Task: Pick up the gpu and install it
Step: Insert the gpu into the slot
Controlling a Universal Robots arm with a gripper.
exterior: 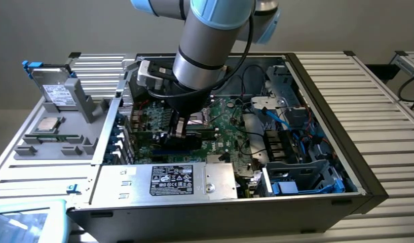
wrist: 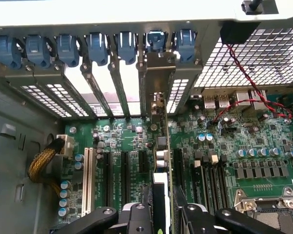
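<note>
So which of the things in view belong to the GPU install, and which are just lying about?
Job:
gpu, standing edge-on over the motherboard
gripper, holding the gpu
expansion slots

Lying about:
hard drive
loose processor
power supply
blue cables

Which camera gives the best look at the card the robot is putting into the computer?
The wrist view: the gpu stands edge-on over the motherboard slots, its bracket at the rear openings, the gripper around it. The exterior view shows just a dark sliver under the arm.
</note>
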